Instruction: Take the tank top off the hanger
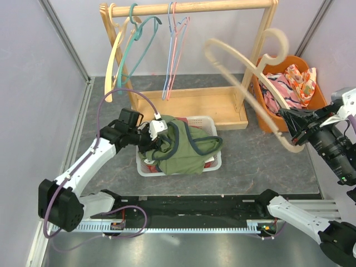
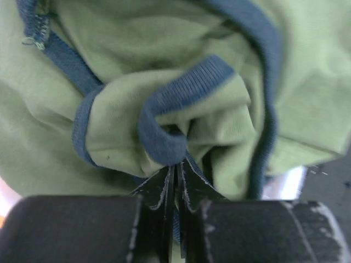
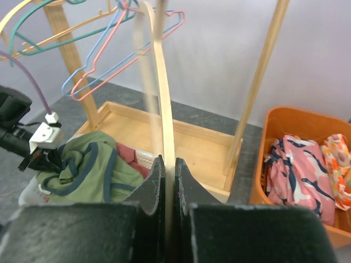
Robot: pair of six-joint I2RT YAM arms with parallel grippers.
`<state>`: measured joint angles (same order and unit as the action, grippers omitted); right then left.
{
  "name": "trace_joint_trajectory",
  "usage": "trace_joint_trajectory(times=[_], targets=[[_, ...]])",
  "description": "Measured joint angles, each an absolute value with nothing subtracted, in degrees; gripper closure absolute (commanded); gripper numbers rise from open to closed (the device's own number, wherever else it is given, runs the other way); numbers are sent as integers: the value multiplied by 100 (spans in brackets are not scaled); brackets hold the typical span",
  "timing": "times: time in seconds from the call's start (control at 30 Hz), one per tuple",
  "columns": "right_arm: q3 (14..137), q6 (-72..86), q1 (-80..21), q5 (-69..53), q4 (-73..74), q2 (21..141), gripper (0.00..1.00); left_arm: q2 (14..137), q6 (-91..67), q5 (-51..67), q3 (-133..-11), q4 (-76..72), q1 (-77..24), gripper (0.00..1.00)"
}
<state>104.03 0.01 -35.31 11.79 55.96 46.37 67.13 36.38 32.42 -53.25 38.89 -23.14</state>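
Green cotton with navy trim, the tank top (image 1: 186, 147) lies heaped in the white basket (image 1: 216, 160) at centre frame, clear of the wooden hanger (image 3: 165, 126). It looks light, limp and apt to snag, so the ribbed trim seems the surest hold. The left gripper (image 2: 176, 174) has its jaws pinched on a fold of trim. At the right of the frame, the right gripper (image 3: 170, 167) clamps the hanger.

Far back stands a wooden clothes rack (image 1: 189, 8) with thin coloured hangers (image 1: 170, 53); nearer, a white plastic basket (image 1: 204, 120); right, an orange bin (image 1: 319, 100) of patterned clothes (image 1: 289, 84).
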Motion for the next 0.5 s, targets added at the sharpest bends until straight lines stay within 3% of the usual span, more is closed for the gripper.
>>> trace_joint_trajectory(times=[0.03,0.17,0.23,0.3,0.33,0.5], targets=[[10429,10,-3538,1234,5596,4646,100,6785,3638,3192,-5284,3804,-2314,79],[10442,-27,-3524,1673,5610,4652,100,7148,3581,3140,-5245,3483,-2322,71],[10436,-32,-3529,1691,5599,4665,100,7275,3544,3107,-5245,3380,-2353,60],[10361,-43,-3529,1798,5537,4696,100,7325,3520,3048,-5227,3284,-2390,17],[10311,-45,-3527,1813,5500,4716,100,7325,3518,3004,-5192,3201,-2416,1],[9992,-69,-3527,1861,5334,5017,100,7286,3448,2749,-4932,2954,-2532,0]])
